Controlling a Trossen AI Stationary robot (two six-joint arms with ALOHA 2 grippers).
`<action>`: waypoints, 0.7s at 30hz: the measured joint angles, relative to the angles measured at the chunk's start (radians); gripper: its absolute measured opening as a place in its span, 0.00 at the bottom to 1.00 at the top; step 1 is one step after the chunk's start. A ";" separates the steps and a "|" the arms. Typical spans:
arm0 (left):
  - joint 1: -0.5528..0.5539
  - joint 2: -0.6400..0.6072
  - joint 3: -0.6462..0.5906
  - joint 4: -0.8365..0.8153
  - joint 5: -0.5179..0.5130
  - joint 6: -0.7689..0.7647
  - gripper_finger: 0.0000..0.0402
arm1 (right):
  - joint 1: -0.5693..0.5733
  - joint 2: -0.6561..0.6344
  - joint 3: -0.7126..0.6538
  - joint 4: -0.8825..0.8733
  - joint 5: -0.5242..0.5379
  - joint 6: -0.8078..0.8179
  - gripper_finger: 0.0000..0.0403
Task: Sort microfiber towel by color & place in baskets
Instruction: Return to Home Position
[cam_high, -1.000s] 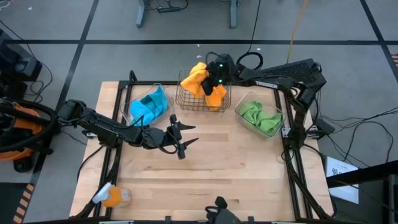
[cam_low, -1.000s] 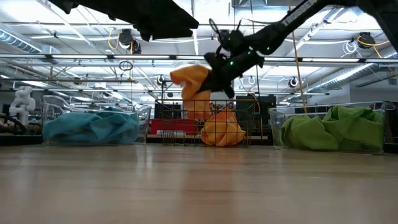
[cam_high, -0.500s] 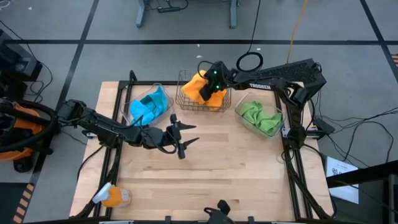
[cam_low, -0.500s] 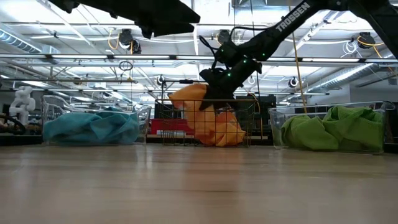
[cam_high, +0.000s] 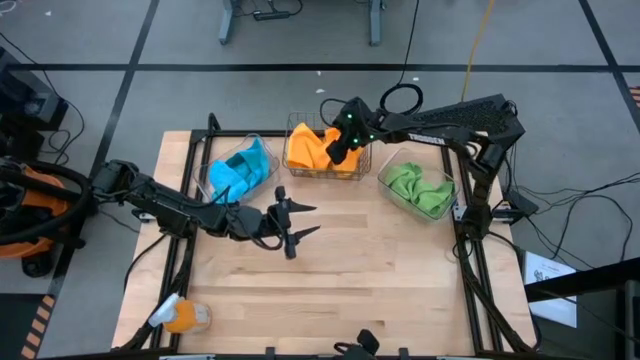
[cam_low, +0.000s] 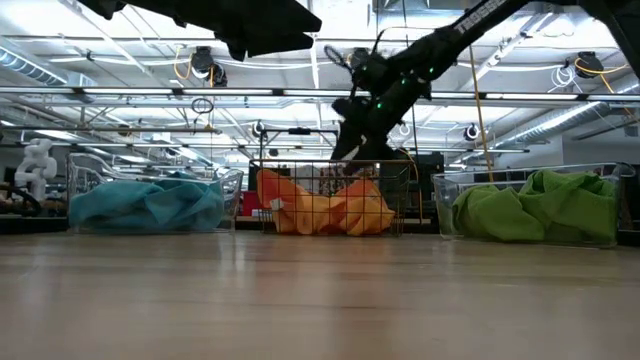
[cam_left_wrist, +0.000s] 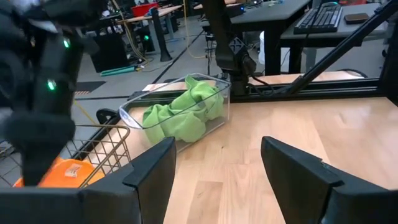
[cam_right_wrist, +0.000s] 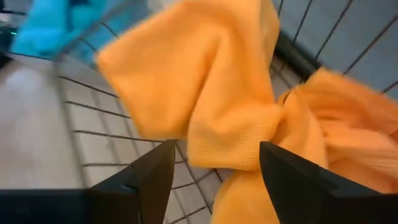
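We judge the sorting complete | blue towel (cam_high: 243, 168) in left clear bin (cam_high: 205, 172), yellow towels (cam_high: 308, 148) in wire basket (cam_high: 320, 177), green towel (cam_high: 420, 188) in right clear bin (cam_high: 384, 180) | right hand (cam_high: 338, 152) above wire basket, parted, empty | left hand (cam_high: 300, 220) over worktop (cam_high: 340, 280), parted | remaining: park arms

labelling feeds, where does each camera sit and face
High: above the table, straight down; left gripper over bare wood, right gripper over the wire basket.
Low: tabletop height, level across it; left arm and right arm enter from above.
Left wrist: on the left arm, facing the green towel bin past its fingers.
Right wrist: on the right arm, facing yellow towels in the basket past its fingers.
Shared: high and left wrist both show that bin.
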 joint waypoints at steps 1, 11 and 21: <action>-0.001 0.000 0.000 0.000 0.000 0.000 0.60 | 0.001 -0.019 0.000 -0.005 0.001 -0.009 0.56; 0.000 0.000 0.000 -0.014 -0.027 0.007 0.60 | 0.199 -0.288 -0.006 -0.254 0.173 -0.125 0.50; -0.022 0.000 0.001 -0.041 0.065 0.060 0.49 | 0.588 -0.633 -0.350 -0.192 0.402 -0.008 0.37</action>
